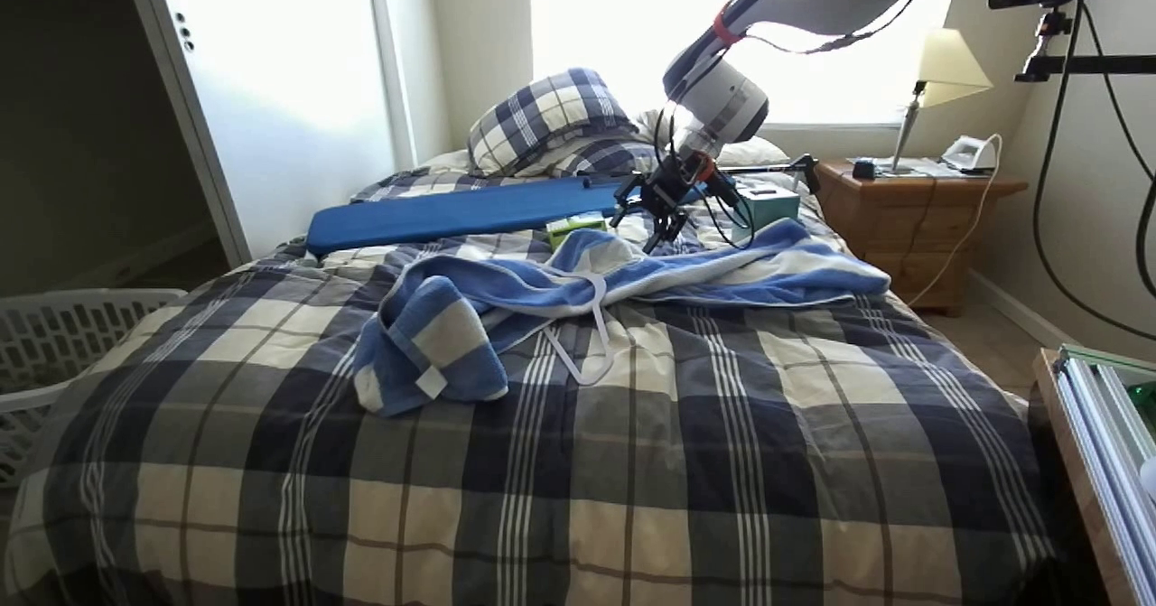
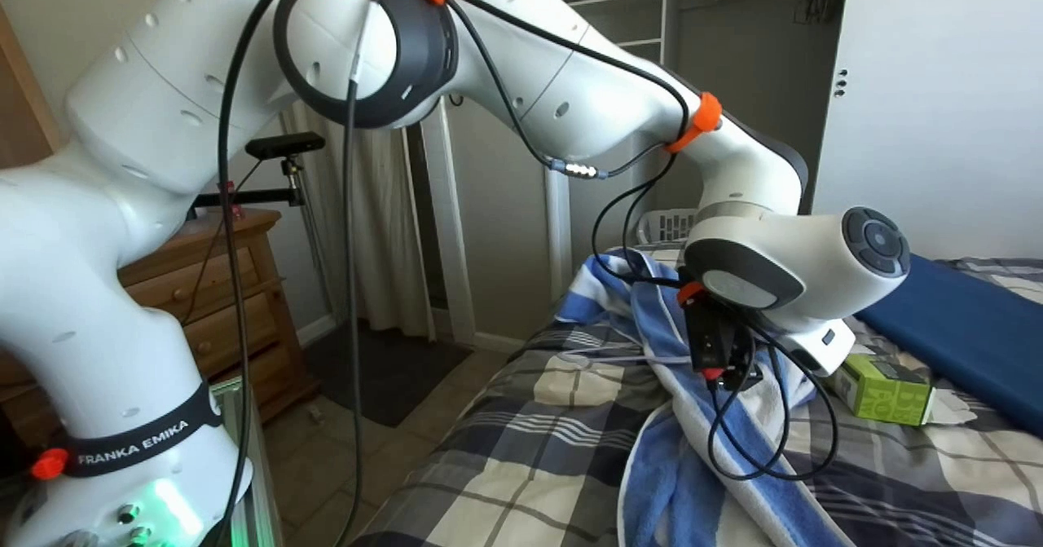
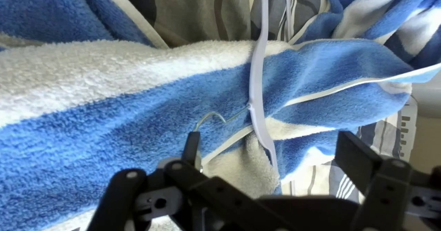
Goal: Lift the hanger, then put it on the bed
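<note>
The pale hanger [image 1: 601, 317] lies on the bed [image 1: 632, 498] among the folds of a blue-and-white striped garment [image 1: 768, 272]. It also shows in an exterior view [image 2: 627, 359], partly hidden by the gripper. In the wrist view the hanger [image 3: 256, 79] crosses over the garment, and its thin wire hook [image 3: 213, 114] runs to the left fingertip, which hides the hook's end. My gripper [image 1: 635, 232] is tilted, just beyond the hanger and low over the garment. In the wrist view the gripper [image 3: 268, 138] is open, with the hanger bar between the wide-apart fingers and no visible grasp.
A long blue board [image 1: 452, 213] lies across the bed behind the gripper. A green box [image 2: 884, 388] and a teal box [image 1: 768, 207] stand near it. Plaid pillows [image 1: 551, 123] lie at the head. A nightstand with a lamp [image 1: 948, 69] stands beside the bed.
</note>
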Motion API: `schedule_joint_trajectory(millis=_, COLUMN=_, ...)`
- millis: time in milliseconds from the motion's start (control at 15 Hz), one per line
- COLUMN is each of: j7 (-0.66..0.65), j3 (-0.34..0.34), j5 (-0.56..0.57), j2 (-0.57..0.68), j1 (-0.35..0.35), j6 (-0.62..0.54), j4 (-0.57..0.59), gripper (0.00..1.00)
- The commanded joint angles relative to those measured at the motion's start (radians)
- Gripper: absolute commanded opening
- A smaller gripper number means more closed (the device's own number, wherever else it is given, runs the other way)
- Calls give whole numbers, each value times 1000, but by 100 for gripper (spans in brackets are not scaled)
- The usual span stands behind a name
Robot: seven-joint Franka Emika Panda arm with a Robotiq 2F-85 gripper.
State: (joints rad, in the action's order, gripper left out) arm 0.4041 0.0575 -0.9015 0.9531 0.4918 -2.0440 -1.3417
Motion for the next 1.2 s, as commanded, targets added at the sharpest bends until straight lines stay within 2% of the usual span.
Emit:
schedule_joint_trajectory(millis=0, j7=-25, j3=-29, j5=-4, j2=95, j1=38, j6=77, j4=141, gripper=100)
schedule_joint_trajectory(millis=1133, j7=-157, j3=-27, j5=21, j2=242, j1=65, j6=232, j4=347, gripper=100)
